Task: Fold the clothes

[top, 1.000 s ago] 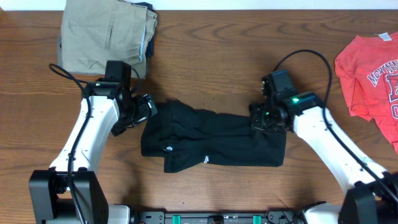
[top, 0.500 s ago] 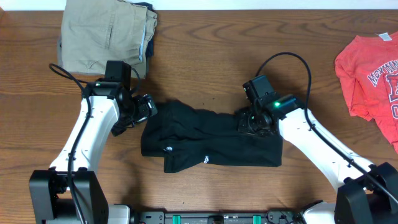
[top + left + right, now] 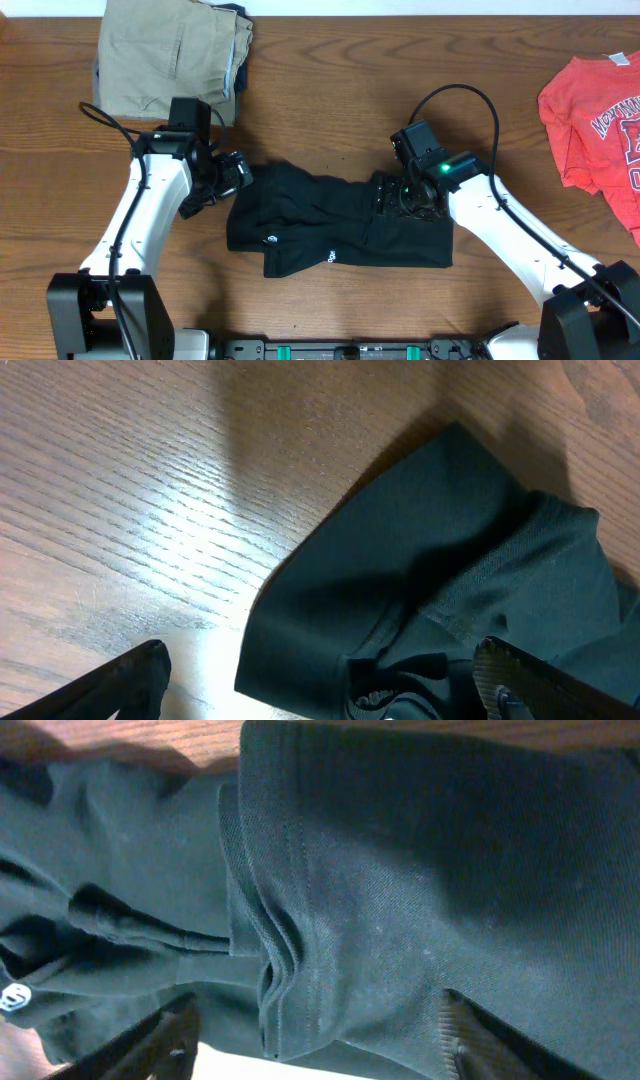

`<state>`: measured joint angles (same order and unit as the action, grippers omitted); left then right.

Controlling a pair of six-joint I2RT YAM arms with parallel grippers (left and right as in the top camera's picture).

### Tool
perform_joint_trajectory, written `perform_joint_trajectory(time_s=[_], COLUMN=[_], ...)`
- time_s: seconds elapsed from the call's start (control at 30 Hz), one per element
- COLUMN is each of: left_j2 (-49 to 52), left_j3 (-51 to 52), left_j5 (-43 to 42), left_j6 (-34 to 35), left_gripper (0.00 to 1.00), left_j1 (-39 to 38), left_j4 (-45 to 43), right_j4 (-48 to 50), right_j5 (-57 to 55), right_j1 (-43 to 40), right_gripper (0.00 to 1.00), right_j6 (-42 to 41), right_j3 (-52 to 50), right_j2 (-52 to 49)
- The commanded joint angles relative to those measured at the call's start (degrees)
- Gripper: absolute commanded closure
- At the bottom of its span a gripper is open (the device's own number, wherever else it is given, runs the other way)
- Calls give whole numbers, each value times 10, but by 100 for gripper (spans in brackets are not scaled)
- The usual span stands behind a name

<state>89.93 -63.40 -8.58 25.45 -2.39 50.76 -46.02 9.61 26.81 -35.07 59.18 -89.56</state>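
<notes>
While the wooden table has a few other bits on it, none of them crowd the middle. A folded pair of khaki trousers sits at the back left, and a red T-shirt with white lettering lies way over on the right. Both are well apart from the black shirt. The only thing really covering the shirt from overhead is the right arm itself, which hangs over its upper right part, with a black cable looping up behind it.

Stuff that's hard to see: the red T-shirt runs off the right edge, so I can only read part of the lettering. The black shirt is bunched up lengthways, so I honestly can't sort out which bit is sleeve and which is collar. Two small white logo marks show near its front edge. From overhead the right fingers are black on black and pretty much vanish.

The shirt lies between the two arms, toward the front of the table. The left gripper sits just off its upper left corner with the jaws spread wide. Its wrist camera shows that corner lying between the fingertips and bare wood beside it, and I can't tell if they touch the cloth. The right gripper is right over the shirt's upper right part, jaws also apart, with a stitched hem ridge between them and nothing pinched.
</notes>
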Motion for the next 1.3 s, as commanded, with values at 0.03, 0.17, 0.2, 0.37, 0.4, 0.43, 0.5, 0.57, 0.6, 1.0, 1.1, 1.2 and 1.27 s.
perform_joint_trajectory(time_s=[0.03,0.17,0.2,0.37,0.4,0.43,0.5,0.57,0.6,1.0,1.1,1.2,1.27], left_j2=[4,4,4,4,4,4,4,4,4,4,4,4,4], left_j3=[3,3,3,3,3,3,3,3,3,3,3,3,3], left_j5=[7,7,7,7,7,7,7,7,7,7,7,7,7], left_j6=[-3,-3,-3,-3,-3,-3,-3,-3,-3,-4,-3,-4,-4], left_gripper=[2,2,2,2,2,2,2,2,2,2,2,2,2], left_j1=[2,2,2,2,2,2,2,2,2,2,2,2,2], left_j4=[2,2,2,3,3,2,2,2,2,2,2,2,2], right_j4=[2,11,15,44,54,63,89,106,111,49,21,-1,-17], right_j5=[0,-2,-2,19,39,59,113,139,143,129,129,127,118], right_j1=[9,27,30,33,33,33,34,38,41,27,-3,-34,-57], right_gripper=[45,60,68,87,89,91,95,96,96,84,34,2,7], right_j6=[19,19,19,19,19,19,28,35,34,53,82,113,130], right_j3=[-2,-2,-2,-2,-2,-2,-2,-2,-2,5,8,8,8], right_j2=[-9,-35,-43,-104,-119,-130,-155,-167,-170,-96,-37,12,37])
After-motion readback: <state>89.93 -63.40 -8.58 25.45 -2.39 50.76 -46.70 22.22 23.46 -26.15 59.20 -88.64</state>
